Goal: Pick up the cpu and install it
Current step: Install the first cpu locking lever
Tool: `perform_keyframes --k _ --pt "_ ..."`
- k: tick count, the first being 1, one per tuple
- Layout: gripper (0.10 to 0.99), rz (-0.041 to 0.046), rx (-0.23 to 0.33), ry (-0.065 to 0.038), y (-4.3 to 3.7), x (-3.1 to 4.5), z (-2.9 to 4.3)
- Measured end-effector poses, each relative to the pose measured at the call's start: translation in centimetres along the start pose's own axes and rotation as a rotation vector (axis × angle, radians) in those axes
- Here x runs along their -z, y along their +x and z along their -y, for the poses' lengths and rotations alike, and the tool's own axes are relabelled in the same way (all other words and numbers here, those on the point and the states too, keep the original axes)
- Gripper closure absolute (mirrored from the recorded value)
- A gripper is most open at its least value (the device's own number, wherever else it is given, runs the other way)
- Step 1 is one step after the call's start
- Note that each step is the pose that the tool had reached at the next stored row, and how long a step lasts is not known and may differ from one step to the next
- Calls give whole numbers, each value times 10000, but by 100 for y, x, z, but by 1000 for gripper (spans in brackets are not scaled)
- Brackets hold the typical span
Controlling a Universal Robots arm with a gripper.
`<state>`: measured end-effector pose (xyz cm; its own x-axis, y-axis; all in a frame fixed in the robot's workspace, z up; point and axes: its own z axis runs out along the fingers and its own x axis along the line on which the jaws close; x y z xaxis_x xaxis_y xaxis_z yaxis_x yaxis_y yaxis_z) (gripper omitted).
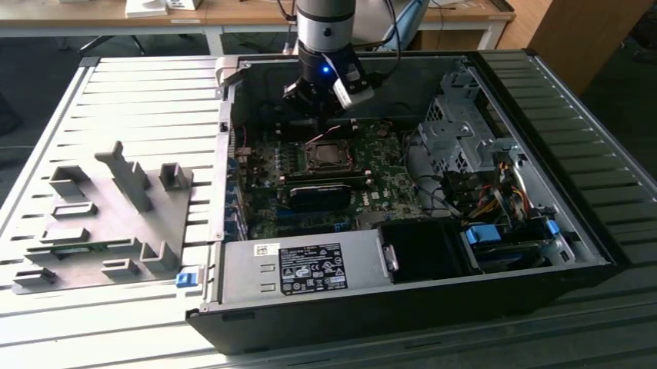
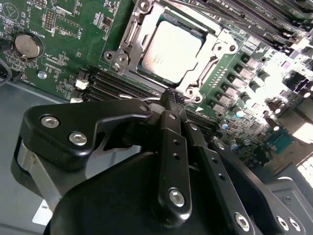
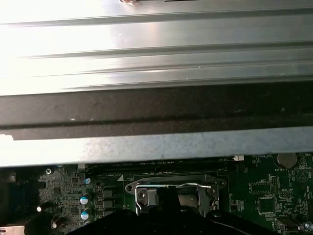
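The cpu (image 2: 171, 49) is a silvery square chip lying flat in its socket on the green motherboard, with the socket's metal frame (image 2: 124, 44) around it. In the exterior view the cpu (image 1: 328, 156) sits mid-board inside the open computer case. My gripper (image 1: 320, 127) hangs just above and behind the socket, close to the case's far wall. In the second wrist view my gripper (image 2: 168, 96) has its black fingers (image 2: 172, 142) pressed together at the tips, shut on nothing, a short way off the socket's edge. The first wrist view has the socket (image 3: 142, 188) partly behind my gripper (image 3: 166, 200).
The case's metal wall (image 3: 156, 147) stands close to the gripper. A power supply (image 1: 298, 269), a drive cage (image 1: 462, 131) and cables (image 1: 493, 200) crowd the case. Memory slots (image 2: 117, 85) run beside the socket. A grey fixture plate with blocks (image 1: 103, 207) lies on the exterior view's left.
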<state>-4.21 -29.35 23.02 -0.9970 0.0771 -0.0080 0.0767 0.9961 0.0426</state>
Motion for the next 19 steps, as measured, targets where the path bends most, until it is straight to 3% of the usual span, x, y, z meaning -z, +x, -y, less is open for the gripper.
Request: perform_keyframes --k 19 --pt "980 0 2 -1 -56 -63 -70"
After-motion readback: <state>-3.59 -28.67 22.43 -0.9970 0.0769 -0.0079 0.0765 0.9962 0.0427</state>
